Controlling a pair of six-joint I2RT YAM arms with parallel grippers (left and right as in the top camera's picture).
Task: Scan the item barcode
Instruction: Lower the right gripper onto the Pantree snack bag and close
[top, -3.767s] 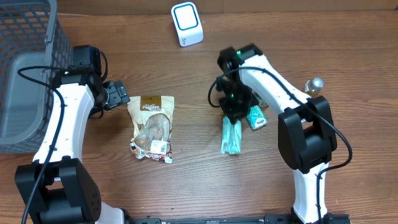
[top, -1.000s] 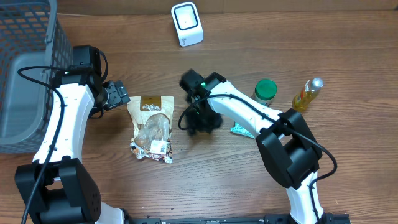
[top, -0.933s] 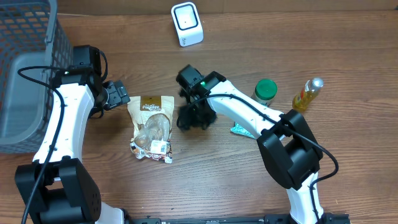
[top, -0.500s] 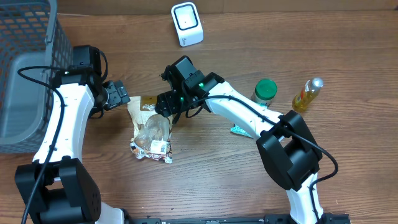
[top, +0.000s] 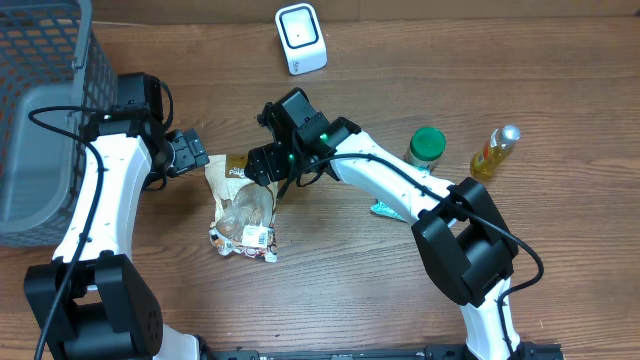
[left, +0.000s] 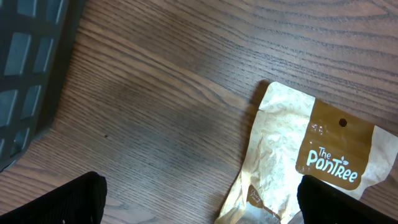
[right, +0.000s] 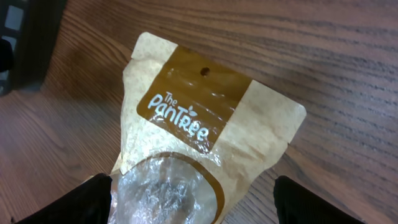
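The item is a tan and brown "The PanTree" snack pouch (top: 243, 207) with a clear window, lying flat on the wooden table. A white barcode label (top: 262, 236) sits at its near end. My right gripper (top: 265, 172) hovers over the pouch's top end. In the right wrist view its jaws (right: 193, 205) stand open on either side of the pouch (right: 205, 130), holding nothing. My left gripper (top: 190, 152) is open just left of the pouch's top corner, and the left wrist view shows the pouch (left: 298, 155) reaching between the spread fingers. The white scanner (top: 300, 38) stands at the back.
A grey mesh basket (top: 40, 110) fills the far left. A green-lidded jar (top: 427, 146) and a yellow oil bottle (top: 494, 150) stand at the right. A teal packet (top: 385, 208) shows partly from under the right arm.
My right gripper has swung left from the middle of the table to over the pouch's top end, and its jaws have spread wider. The left arm and the pouch have not moved.
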